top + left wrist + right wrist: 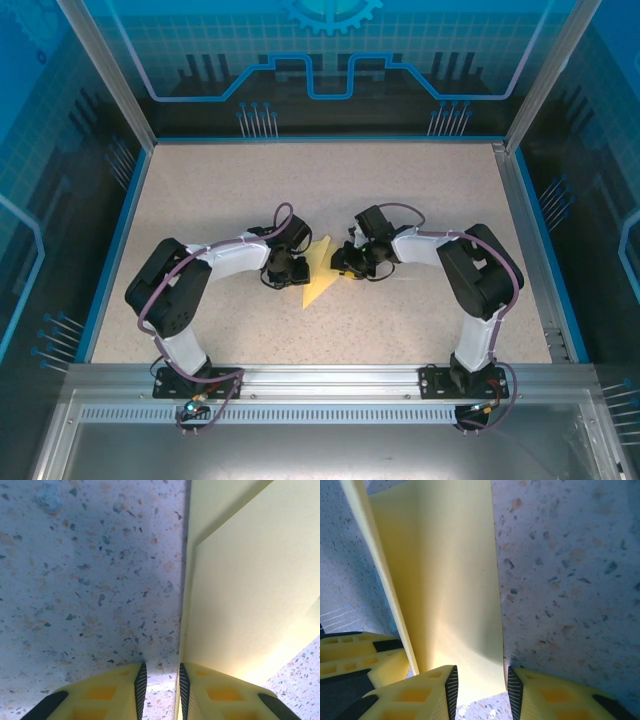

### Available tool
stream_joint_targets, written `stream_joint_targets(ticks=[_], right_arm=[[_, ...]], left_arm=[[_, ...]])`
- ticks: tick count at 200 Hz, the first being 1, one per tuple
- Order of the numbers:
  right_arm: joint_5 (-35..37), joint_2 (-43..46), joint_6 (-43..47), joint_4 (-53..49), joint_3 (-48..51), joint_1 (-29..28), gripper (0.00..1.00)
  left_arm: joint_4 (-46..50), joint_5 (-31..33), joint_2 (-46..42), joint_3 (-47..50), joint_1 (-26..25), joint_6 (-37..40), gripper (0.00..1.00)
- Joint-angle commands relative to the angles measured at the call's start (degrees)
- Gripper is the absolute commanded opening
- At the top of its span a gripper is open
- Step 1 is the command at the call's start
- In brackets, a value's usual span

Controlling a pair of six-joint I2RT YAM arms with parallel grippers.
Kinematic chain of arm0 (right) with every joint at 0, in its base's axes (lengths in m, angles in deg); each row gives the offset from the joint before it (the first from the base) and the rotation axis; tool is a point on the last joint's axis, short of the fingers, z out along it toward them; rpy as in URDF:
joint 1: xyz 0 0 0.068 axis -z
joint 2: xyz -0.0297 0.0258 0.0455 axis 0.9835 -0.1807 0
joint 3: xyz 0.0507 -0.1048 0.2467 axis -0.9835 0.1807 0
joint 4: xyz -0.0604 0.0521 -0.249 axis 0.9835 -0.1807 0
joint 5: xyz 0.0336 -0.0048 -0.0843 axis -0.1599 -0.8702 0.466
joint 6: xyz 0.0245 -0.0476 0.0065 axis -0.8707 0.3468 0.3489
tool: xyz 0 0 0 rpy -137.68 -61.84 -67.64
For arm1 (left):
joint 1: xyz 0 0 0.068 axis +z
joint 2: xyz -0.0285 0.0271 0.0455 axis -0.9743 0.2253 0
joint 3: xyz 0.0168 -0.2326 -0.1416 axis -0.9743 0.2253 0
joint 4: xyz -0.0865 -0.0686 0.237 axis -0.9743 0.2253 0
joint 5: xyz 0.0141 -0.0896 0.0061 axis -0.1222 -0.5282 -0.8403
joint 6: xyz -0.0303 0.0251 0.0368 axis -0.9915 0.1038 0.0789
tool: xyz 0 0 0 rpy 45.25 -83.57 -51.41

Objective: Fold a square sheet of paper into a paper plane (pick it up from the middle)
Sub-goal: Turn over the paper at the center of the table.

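Observation:
The yellow sheet of paper (318,272), folded into a narrow pointed shape, lies on the speckled table between the two arms. My left gripper (290,268) is at its left edge. In the left wrist view the left gripper (160,682) is slightly open, with bare table in the gap and the paper (250,590) rising along its right finger (184,685). My right gripper (346,262) is at the paper's right side. Its jaws (480,687) stand open over a flat part of the paper (445,580), and that part's right edge is near the right pad (514,690).
Both grippers are close together over the table's middle; the left gripper's yellow fingers (355,652) show at the lower left of the right wrist view. Blue walls and an aluminium frame (520,190) enclose the speckled table (420,190).

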Motion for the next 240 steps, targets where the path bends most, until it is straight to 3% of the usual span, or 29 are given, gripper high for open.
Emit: stream_joint_targets(ticks=[1, 92, 182, 240], right_arm=[[-4.3, -3.0, -0.6, 5.8, 0.8, -2.4, 0.35], [-3.9, -2.2, -0.4, 5.8, 1.2, -2.7, 0.32], [-6.1, -3.5, -3.0, 11.3, -0.2, -2.6, 0.4], [-3.8, -3.4, -5.9, 16.2, 0.6, -2.6, 0.44]], left_arm=[[-1.1, -1.7, 2.2, -0.6, 0.1, 1.0, 0.28], [-1.3, -2.3, 2.4, -0.6, 0.2, 0.9, 0.28], [-1.4, -2.3, 1.9, -0.2, 0.1, 0.7, 0.27], [-1.5, -2.3, 1.5, 0.1, 0.1, 0.5, 0.27]])
